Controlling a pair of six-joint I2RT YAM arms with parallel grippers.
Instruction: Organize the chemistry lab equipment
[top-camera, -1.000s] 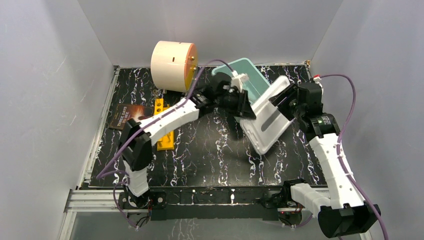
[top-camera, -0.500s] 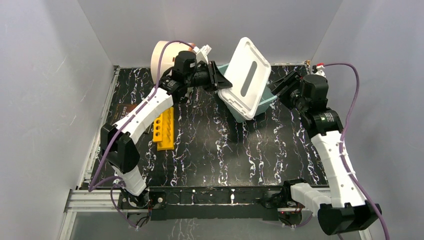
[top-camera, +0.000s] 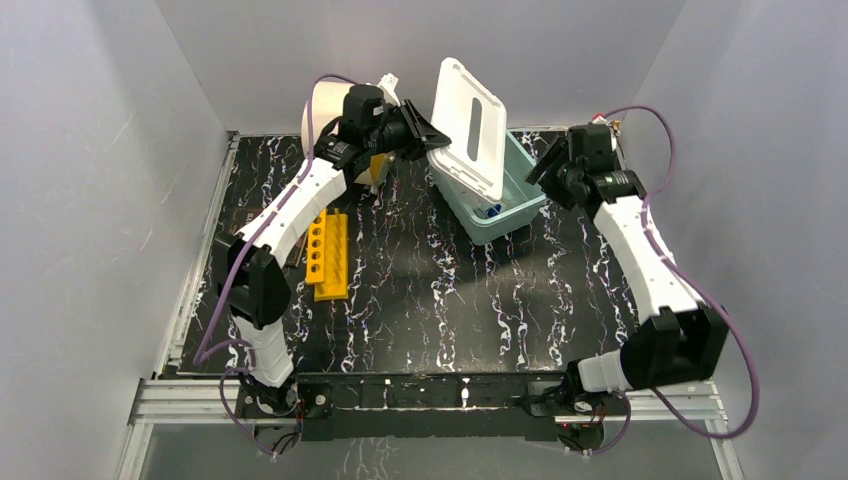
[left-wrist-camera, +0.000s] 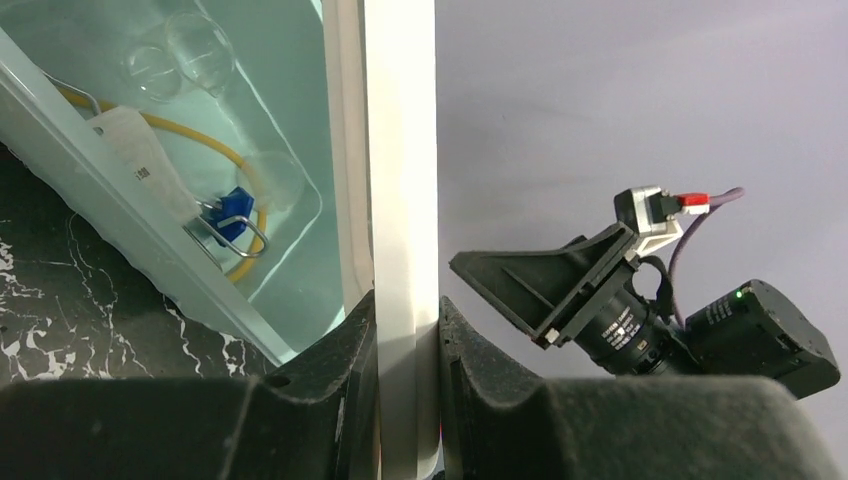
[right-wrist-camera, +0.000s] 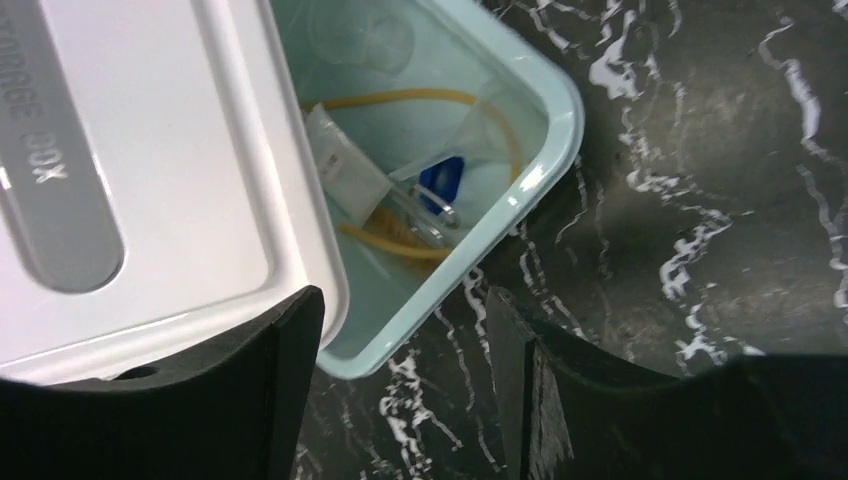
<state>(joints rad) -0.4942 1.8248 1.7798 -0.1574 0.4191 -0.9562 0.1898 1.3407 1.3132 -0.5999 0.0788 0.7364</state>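
Chemistry lab equipment (right-wrist-camera: 420, 200), most of it, sits inside the teal box (top-camera: 505, 226) at the back of the table (top-camera: 450, 300), just right of centre. Down the right wrist view: the tan rubber loop (right-wrist-camera: 400, 98) curls along the box floor, and the blue-tipped tool (right-wrist-camera: 440, 180) lies on top of it. Clear glass pieces (left-wrist-camera: 190, 55) rest at the far end, though through the glare I can't say which is tube, funnel or dish.

The left fingers (left-wrist-camera: 335, 370) are clamped on the edge of the white lid (top-camera: 468, 125), holding it tipped up almost on end above the box. The right fingers (right-wrist-camera: 280, 380) stand apart with nothing between them, hovering just beside the box's right corner.

One item is out, and it's a big one: the yellow tube rack (top-camera: 328, 255) lies on the table at the left, well apart from the box. I'd call the packing mostly done. What's left is dealing with that rack and getting the lid down and shut.
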